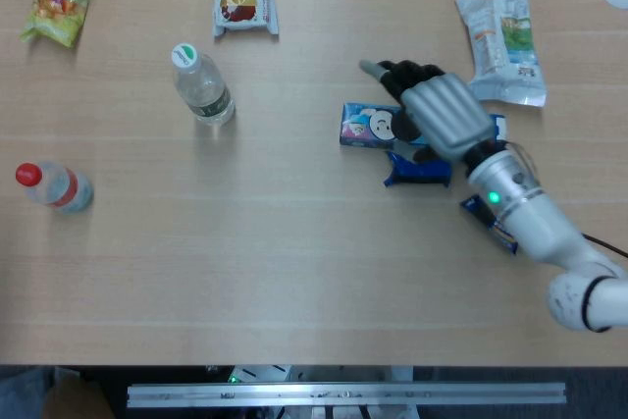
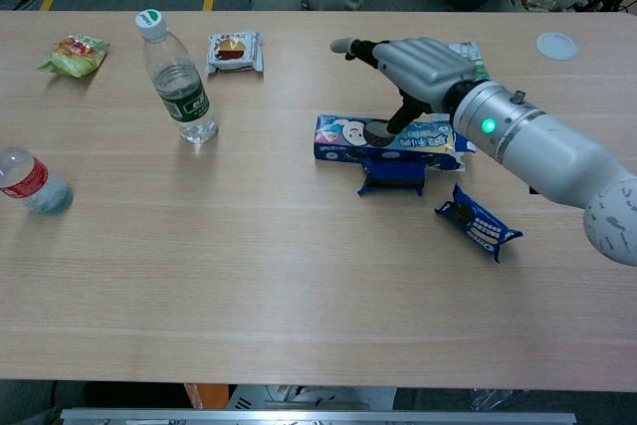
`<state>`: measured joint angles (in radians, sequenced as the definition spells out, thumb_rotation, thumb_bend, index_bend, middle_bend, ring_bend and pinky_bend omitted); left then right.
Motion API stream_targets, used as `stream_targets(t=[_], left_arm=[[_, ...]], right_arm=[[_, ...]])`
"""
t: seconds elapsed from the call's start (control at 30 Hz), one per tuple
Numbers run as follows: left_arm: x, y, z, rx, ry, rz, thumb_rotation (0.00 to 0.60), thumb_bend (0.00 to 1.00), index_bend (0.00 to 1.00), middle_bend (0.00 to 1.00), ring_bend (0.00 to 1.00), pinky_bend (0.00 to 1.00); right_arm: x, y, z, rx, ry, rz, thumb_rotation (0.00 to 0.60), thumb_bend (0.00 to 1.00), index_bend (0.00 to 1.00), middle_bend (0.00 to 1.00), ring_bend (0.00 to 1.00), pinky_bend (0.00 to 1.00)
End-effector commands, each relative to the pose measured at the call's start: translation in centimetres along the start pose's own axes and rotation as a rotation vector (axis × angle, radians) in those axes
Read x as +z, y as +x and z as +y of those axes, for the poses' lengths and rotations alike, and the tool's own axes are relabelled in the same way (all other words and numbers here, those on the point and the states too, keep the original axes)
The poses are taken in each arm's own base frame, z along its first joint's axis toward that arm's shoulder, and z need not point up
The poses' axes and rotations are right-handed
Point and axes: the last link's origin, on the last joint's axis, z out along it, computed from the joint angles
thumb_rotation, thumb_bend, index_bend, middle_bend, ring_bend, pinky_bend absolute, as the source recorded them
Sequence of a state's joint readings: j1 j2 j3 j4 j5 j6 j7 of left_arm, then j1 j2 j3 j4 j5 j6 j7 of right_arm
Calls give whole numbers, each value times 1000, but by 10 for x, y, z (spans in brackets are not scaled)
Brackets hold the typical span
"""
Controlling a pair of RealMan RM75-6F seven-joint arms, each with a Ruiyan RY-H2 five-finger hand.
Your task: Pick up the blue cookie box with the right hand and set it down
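Observation:
The blue cookie box (image 1: 366,126) (image 2: 346,136) lies flat on the table, its long side running left to right, right of centre. My right hand (image 1: 444,115) (image 2: 424,64) hovers over the box's right half with its fingers spread and stretched to the left. The thumb points down at the box top, and I cannot tell whether it touches. Nothing is held in the hand. A small dark blue packet (image 1: 418,172) (image 2: 391,174) sits directly in front of the box, against its near edge. My left hand is in neither view.
A white-and-green bag (image 1: 500,31) (image 2: 465,50) lies behind the hand. Another blue packet (image 2: 479,227) is under the forearm. A green-capped bottle (image 1: 202,87) stands at left, with a red-capped bottle (image 1: 54,186) standing further left. Two snack packs (image 1: 243,5) (image 1: 57,13) lie at the back.

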<state>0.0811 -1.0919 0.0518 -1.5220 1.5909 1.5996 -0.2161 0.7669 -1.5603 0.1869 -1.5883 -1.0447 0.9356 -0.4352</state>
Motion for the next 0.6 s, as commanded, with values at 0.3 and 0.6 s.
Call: stream_targets(t=[0.3, 0.6], left_arm=[[11, 1, 6, 1, -35, 9, 600, 263, 163, 133, 100, 74], [18, 0, 16, 20, -76, 20, 600, 263, 163, 133, 100, 74]], right_arm=[[-120, 30, 88, 32, -241, 204, 600, 227, 101, 216, 155, 255], [-204, 19, 135, 58, -421, 303, 600, 228, 148, 248, 169, 256]])
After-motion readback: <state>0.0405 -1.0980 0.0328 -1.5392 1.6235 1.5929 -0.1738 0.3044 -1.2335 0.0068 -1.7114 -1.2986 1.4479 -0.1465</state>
